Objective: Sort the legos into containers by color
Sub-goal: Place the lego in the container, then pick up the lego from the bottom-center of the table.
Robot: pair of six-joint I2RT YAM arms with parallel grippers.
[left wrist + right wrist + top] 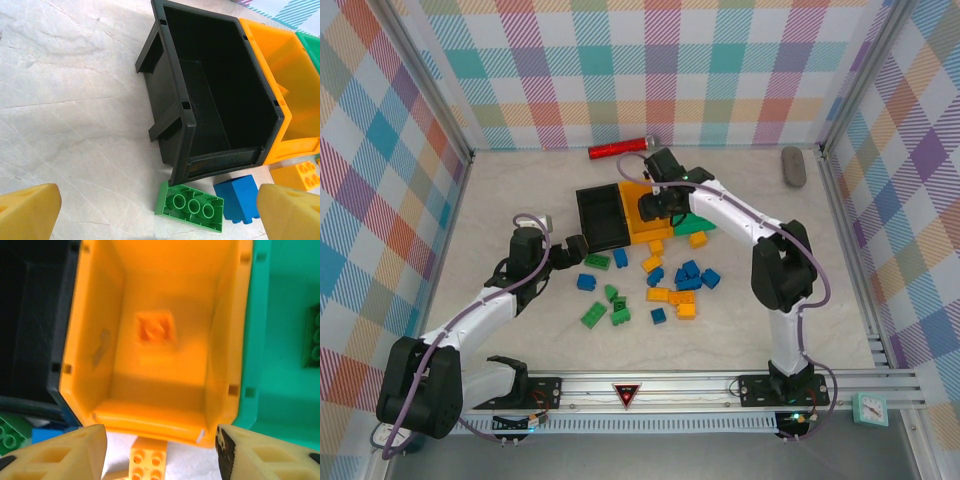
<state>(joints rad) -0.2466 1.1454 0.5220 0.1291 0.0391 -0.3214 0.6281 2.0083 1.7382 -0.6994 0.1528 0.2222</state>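
Marbled tabletop [500, 200] is being overhung by the open, empty left gripper [160, 215], the orange bin [90, 315] by the open right gripper [160, 450].

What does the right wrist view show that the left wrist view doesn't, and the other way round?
From the right wrist: a small orange brick, blurred, lying on the floor of the orange bin, a green brick inside the green bin, and the open right claw. From the left wrist: the black bin with no bricks visible inside, an upturned green brick beside a blue brick on the table, and the open left claw. In both: the three bins side by side, black, orange, green.
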